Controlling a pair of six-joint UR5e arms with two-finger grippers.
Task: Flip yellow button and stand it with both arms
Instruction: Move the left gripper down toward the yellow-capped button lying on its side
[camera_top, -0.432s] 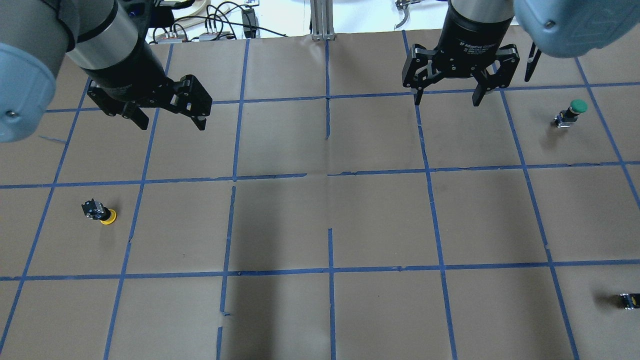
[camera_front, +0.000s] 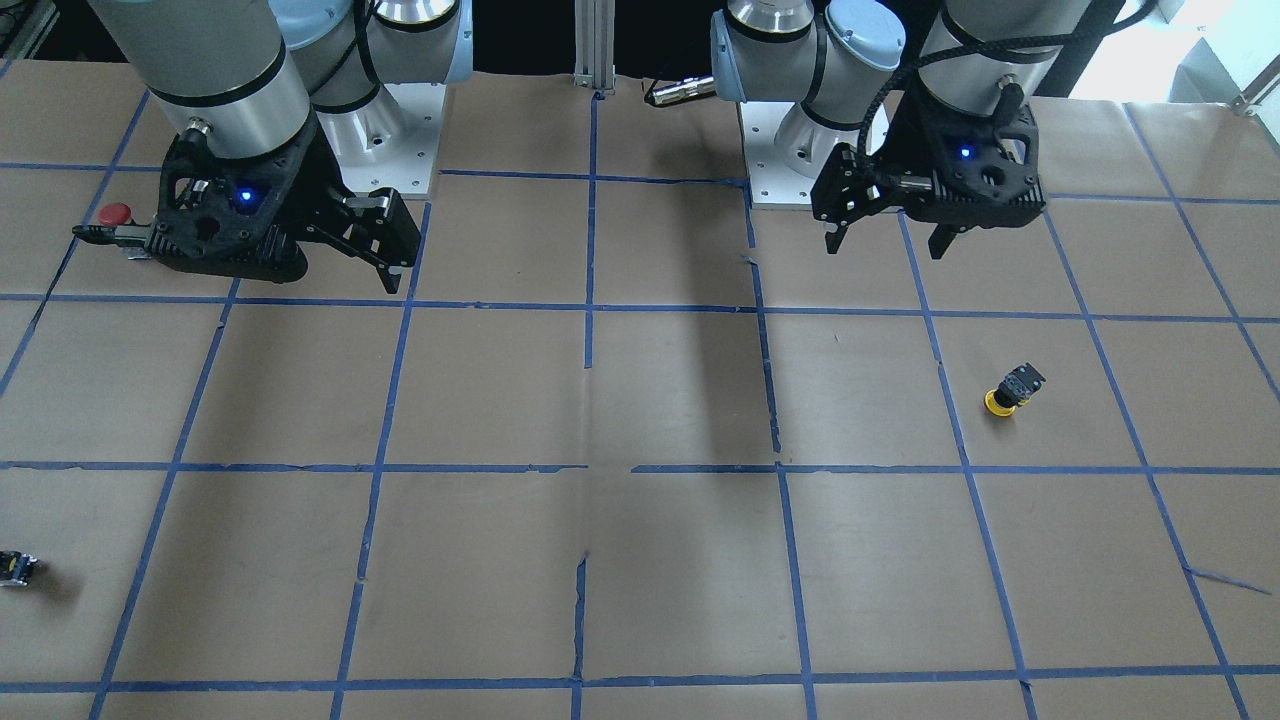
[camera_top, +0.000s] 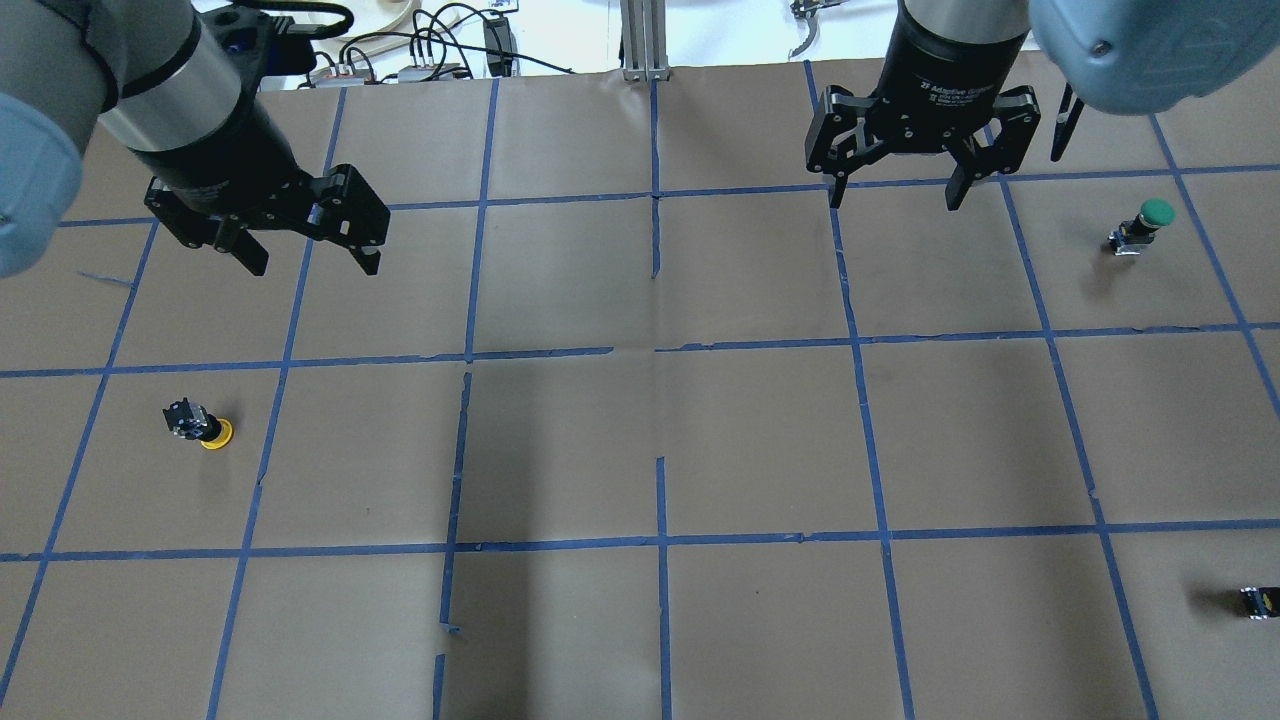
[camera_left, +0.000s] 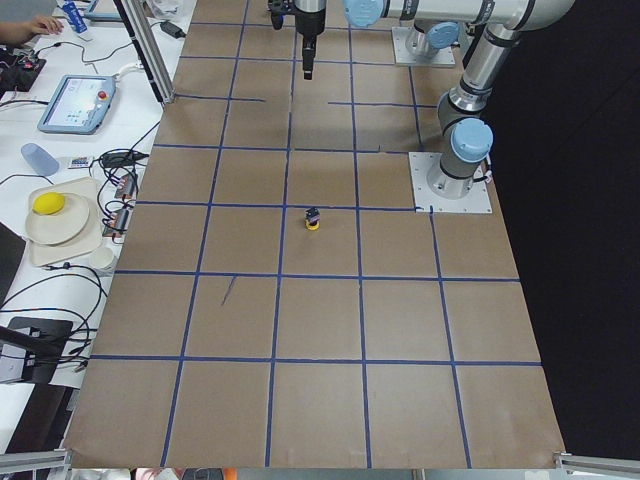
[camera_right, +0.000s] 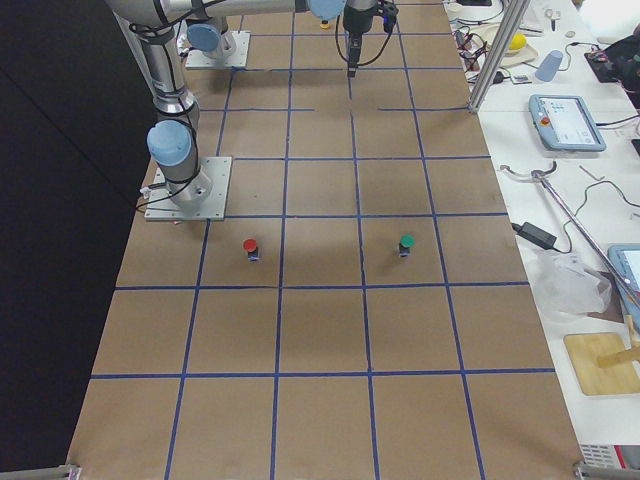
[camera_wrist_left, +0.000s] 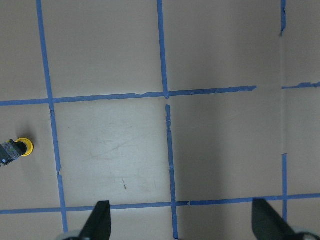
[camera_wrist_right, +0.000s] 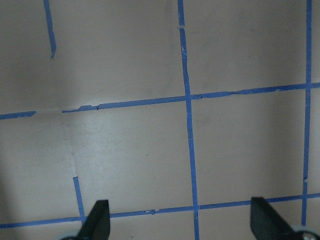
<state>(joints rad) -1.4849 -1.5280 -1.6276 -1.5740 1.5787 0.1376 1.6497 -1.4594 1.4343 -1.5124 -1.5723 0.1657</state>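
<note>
The yellow button (camera_top: 200, 425) sits on the left of the table with its yellow cap on the paper and its black body up; it also shows in the front view (camera_front: 1010, 392), the left side view (camera_left: 313, 219) and at the left edge of the left wrist view (camera_wrist_left: 17, 149). My left gripper (camera_top: 312, 262) is open and empty, hovering above the table beyond and to the right of the button; it also shows in the front view (camera_front: 887, 243) and the left wrist view (camera_wrist_left: 182, 225). My right gripper (camera_top: 893, 200) is open and empty, hovering over the far right; it shows in the front view (camera_front: 385, 255) and the right wrist view (camera_wrist_right: 181, 225).
A green-capped button (camera_top: 1145, 225) stands at the far right. A red-capped button (camera_front: 113, 213) stands near my right arm's base. Its dark body with a yellow speck (camera_top: 1258, 601) shows at the near right edge of the top view. Brown paper with a blue tape grid (camera_top: 660, 350) covers the table.
My left gripper has moved left, toward the side of the yellow button, still open. The right gripper and the button have not visibly moved.
</note>
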